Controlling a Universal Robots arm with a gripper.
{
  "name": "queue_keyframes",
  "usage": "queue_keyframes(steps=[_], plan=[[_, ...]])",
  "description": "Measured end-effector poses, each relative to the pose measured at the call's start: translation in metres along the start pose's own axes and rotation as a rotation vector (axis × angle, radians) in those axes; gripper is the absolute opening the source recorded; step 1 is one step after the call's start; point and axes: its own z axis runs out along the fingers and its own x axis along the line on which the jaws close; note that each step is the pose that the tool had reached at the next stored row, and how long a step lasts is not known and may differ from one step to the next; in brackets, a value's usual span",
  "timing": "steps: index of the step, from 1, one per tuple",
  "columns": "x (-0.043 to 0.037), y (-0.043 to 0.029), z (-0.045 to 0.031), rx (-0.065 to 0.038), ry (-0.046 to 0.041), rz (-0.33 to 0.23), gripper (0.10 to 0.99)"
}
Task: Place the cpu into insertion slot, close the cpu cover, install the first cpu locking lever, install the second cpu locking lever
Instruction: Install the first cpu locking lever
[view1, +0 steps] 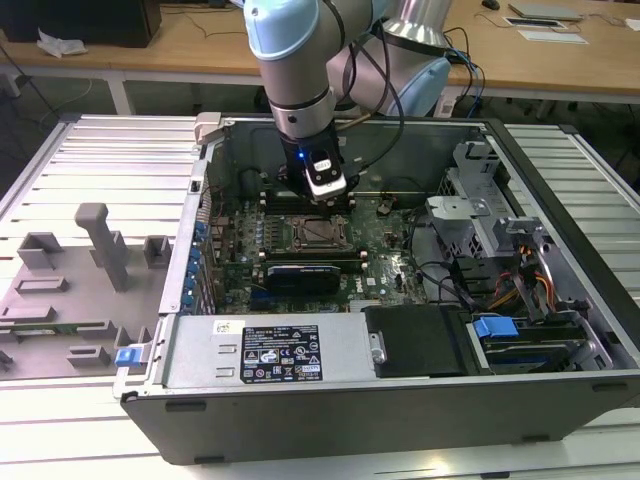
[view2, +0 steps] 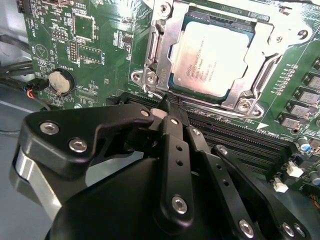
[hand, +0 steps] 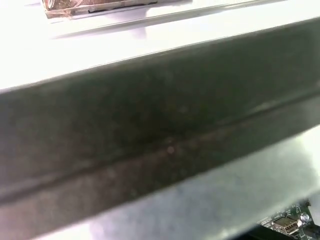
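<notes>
1. The cpu (view2: 212, 57) lay flat in the insertion slot (view1: 298, 232), and the cpu cover (view2: 162, 47) looked folded down around it, its window framing the chip's pale top.
2. The gripper (view2: 165, 107) hung just beside the insertion slot's far edge, above the long black memory slots (view2: 240, 135). Its fingertips were drawn together to a point. I could not tell whether a thin lever wire was caught between them.
3. Whether either locking lever was already hooked could not be made out from the second wrist view.
4. Risk: the closed tip stood close to the cover's corner screw. A slightly off-line descent could likely strike the frame or scrape the green board beside the insertion slot.
5. Risk: a lever pushed sideways without being pressed down would probably miss its catch and spring up, lifting the cover off the chip.
6. Risk: the memory slots lay directly under the fingers, on the gripper's side of the insertion slot. A low sweep might knock their end latches.
7. Writing: the cpu's top carried several lines of dark print. The board around the insertion slot bore small white lettering.
8. In the exterior view, a black label (view1: 282, 353) with white text and marks sat on the metal box nearer the camera than the insertion slot.
</notes>
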Motion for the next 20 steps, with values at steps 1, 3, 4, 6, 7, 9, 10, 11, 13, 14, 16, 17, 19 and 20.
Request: queue_keyframes(steps=[1,3,4,6,7,9,10,11,13,14,16,17,19,20], plan=[[-0.0002,0.0002,-0.0009,0.0,-0.0001,0.0,0.106],[-0.0006,0.0004,-0.0031,0.001,-0.0001,0.0,0.106],[-0.0008,0.0006,-0.004,0.001,0.0,0.0,0.106],[-0.0015,0.0012,-0.0078,0.001,0.0,0.0,0.106],[-0.0019,0.0015,-0.0094,0.001,0.0,0.0,0.106],[-0.0028,0.0023,-0.014,0.001,0.0,0.0,0.106],[-0.0033,0.0027,-0.0164,0.001,0.0001,0.0,0.106],[-0.0037,0.003,-0.0186,0.001,0.0001,0.0,0.106],[-0.0054,0.0044,-0.0268,0.001,0.0,0.0,0.106],[-0.0054,0.0045,-0.0268,0.0,0.0,0.0,0.106],[-0.0054,0.0045,-0.0269,0.001,0.0001,0.0,0.106],[-0.0055,0.0045,-0.0269,0.001,0.0016,0.0,0.106],[-0.0073,0.005,-0.0263,0.014,0.0388,0.004,0.106],[-0.0093,0.0057,-0.0256,0.023,0.0669,0.007,0.106]])
